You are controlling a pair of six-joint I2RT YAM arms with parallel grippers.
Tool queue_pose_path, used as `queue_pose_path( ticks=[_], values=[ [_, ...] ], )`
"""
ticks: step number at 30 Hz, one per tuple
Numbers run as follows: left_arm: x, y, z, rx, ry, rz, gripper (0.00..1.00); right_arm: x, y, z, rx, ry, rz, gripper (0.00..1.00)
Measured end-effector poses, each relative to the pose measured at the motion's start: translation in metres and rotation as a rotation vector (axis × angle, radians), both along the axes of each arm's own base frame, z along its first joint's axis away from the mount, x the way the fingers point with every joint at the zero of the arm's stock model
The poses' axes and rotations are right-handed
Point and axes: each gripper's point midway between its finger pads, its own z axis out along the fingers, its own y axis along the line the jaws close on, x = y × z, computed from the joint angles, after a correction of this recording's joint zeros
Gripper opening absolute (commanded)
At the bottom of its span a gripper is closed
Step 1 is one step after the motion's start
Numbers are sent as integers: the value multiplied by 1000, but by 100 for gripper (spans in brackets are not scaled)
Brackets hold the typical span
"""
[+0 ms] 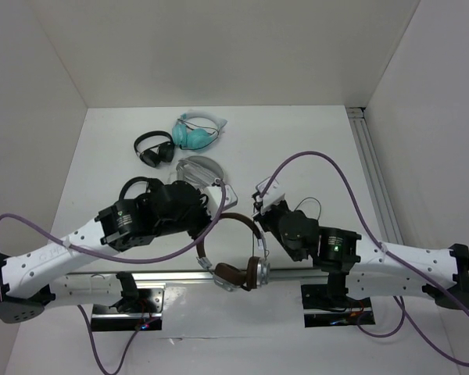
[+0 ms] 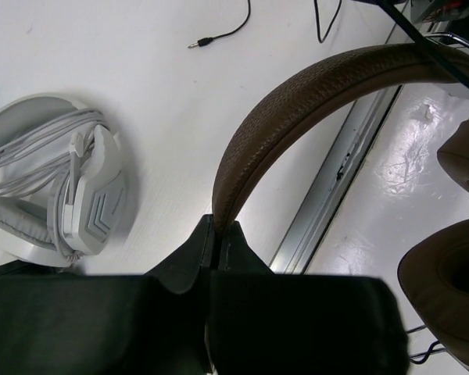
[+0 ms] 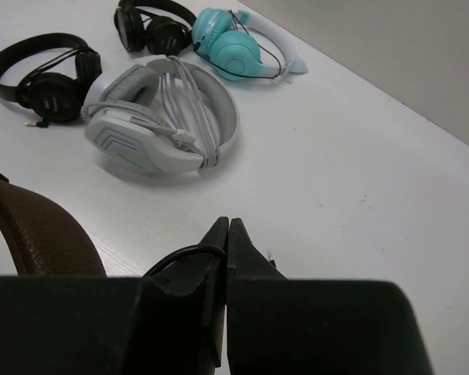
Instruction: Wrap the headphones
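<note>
Although the headphones [image 1: 236, 273] are held and their cable [image 3: 184, 251] appears to be caught, no winding can be seen, so the task is judged to be at its start. The left pincer [image 2: 217, 230] is clamped on the upper part of the brown headband [image 2: 297, 101], with the jaws pressed against it on either side. The arch is held out over the worktop [image 1: 297, 141] between the two arms, and the earcups [image 2: 445, 281] are seen at the near edge beside the metal rail [image 2: 336, 172]. Whether the cups rest on anything cannot be told. The right pincer [image 3: 225, 226] is drawn together, and a thin dark loop of the cable emerges at its tips, so it is taken to be gripping that cable. The plug [image 2: 194, 44] lies loose on the worktop, well apart from the headband, and no turn of cable is seen around band or cups. All of the wrapping is therefore left: the cable has to be led round the headphones turn by turn and its end secured. The white headset [image 3: 160, 125] nearby, with its cord wound about it, shows the result wanted.
</note>
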Motion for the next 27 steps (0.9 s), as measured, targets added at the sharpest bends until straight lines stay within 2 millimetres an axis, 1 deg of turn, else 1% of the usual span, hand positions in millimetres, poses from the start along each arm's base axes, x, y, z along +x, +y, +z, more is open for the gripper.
queue_pose_path(
  ticks=[5,6,7,11,15,18,21,26,27],
  values=[
    [-5,3,6,-34,-7,-18,0,-8,6,-2,16,-2,83,0],
    [-6,4,9,-44,-14,-18,0,-11,7,-3,19,-2,103,2],
    [-7,6,13,-53,-21,-16,0,-13,9,-3,23,-1,127,2],
    [-11,14,30,-122,-59,-16,0,-21,18,2,52,-5,227,2],
    [-12,25,48,-185,-106,4,0,-21,26,9,87,-4,296,2],
    [-11,31,60,-227,-137,22,0,-22,33,9,99,4,346,2],
    [-10,35,68,-252,-158,37,0,-24,41,7,115,4,388,3],
    [-9,41,76,-280,-182,59,0,-31,52,-7,136,7,449,6],
    [-9,41,77,-281,-183,64,0,-31,54,-8,142,5,454,9]
  ],
)
